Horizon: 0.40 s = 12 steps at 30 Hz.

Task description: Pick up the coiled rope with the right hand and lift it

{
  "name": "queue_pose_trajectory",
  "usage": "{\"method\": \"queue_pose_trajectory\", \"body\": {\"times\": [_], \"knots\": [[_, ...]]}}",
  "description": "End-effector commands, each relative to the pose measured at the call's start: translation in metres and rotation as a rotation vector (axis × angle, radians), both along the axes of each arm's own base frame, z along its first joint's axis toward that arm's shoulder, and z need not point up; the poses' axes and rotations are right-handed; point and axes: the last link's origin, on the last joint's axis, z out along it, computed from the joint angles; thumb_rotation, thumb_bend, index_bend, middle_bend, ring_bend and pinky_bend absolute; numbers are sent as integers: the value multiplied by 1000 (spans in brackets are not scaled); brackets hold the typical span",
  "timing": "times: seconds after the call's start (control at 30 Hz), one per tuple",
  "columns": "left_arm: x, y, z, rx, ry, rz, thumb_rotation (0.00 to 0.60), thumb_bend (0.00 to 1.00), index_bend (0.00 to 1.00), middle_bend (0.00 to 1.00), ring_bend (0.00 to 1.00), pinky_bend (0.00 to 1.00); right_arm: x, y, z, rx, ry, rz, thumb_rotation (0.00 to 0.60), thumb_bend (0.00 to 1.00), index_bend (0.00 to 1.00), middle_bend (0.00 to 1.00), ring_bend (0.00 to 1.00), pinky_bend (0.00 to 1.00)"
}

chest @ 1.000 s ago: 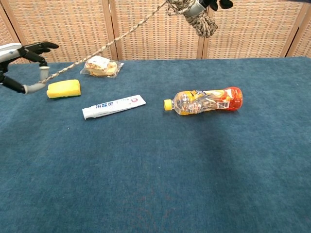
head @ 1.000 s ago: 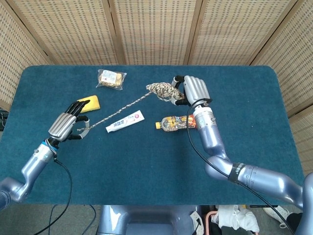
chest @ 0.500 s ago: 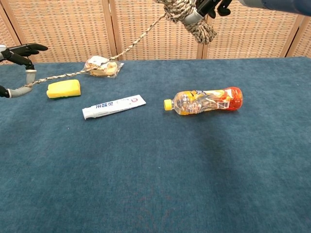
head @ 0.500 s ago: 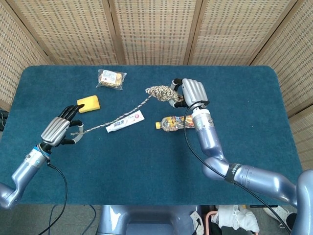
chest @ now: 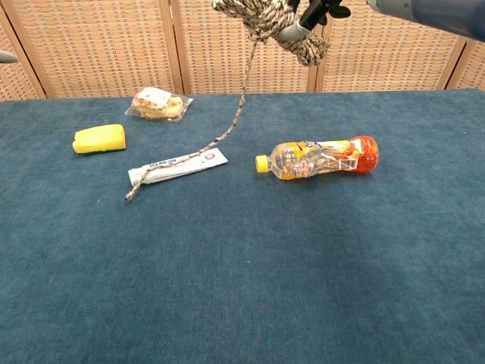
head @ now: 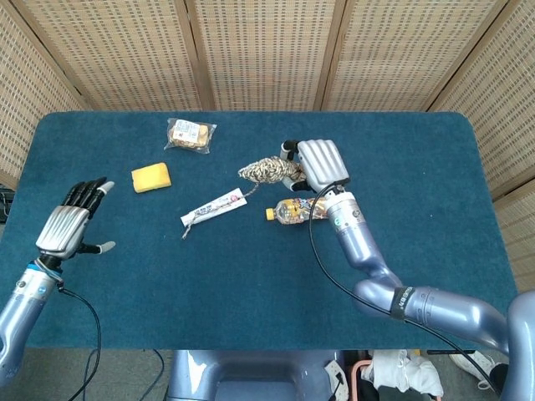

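My right hand (head: 316,165) grips the coiled rope (head: 267,170) and holds it well above the table. In the chest view the coil (chest: 273,23) hangs at the top edge with the hand (chest: 318,9) mostly cut off. A loose rope tail (chest: 227,121) drops from the coil and its end lies across the toothpaste tube (chest: 178,167). My left hand (head: 71,224) is open at the table's left side with fingers spread, holding nothing.
On the blue table (head: 251,276) lie a yellow sponge (head: 151,177), a wrapped snack (head: 190,134), a toothpaste tube (head: 214,207) and an orange drink bottle (head: 292,210) on its side beneath my right hand. Wicker screens stand behind.
My left hand has let go of the rope's end and drawn back to the left. The tail now hangs down from the coil onto the toothpaste tube. My right hand has stayed at about the same height with the coil.
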Motion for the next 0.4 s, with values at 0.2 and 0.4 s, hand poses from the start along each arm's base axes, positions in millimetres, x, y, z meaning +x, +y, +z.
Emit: {"method": "queue_pose_trajectory", "body": {"times": [0.2, 0.4], "knots": [[2, -63, 41, 256, 60, 220, 600, 0, 0, 0, 0, 0, -5, 5, -2, -8, 55, 42, 600, 754, 687, 815, 731, 875], [-5, -65, 33, 236, 59, 240, 600, 0, 0, 0, 0, 0, -11, 7, -2, -29, 114, 71, 600, 755, 688, 815, 731, 875]]}}
